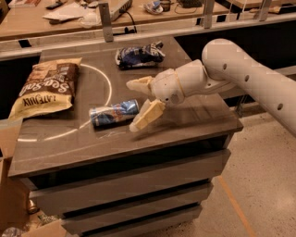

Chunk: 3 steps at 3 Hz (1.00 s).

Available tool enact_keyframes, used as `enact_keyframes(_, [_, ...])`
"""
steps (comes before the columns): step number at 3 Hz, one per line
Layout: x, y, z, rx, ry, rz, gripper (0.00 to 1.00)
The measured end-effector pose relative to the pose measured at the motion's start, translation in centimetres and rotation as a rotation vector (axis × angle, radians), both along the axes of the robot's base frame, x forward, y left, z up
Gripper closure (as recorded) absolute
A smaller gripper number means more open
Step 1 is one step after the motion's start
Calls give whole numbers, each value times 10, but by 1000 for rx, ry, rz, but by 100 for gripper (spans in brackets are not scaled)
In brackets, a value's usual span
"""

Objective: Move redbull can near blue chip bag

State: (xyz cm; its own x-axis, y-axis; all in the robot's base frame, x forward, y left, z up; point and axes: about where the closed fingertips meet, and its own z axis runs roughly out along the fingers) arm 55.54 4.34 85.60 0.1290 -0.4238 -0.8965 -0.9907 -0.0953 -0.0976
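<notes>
The redbull can lies on its side on the grey counter, left of centre. The blue chip bag lies at the counter's far edge, behind the can. My gripper reaches in from the right, just right of the can. It is open: one cream finger points left behind the can's right end, the other slopes down in front of it. The can is not held.
A larger brown-and-tan chip bag lies on the counter's left side. A white circle line is marked on the top. A wooden bench with clutter stands behind. Drawers sit below the counter.
</notes>
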Motion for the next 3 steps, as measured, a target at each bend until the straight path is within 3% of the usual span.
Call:
enact_keyframes(2, [-12,4,-9,-9,25,19,62])
enact_keyframes(3, [-7,-17,11,23,-30,-156,99])
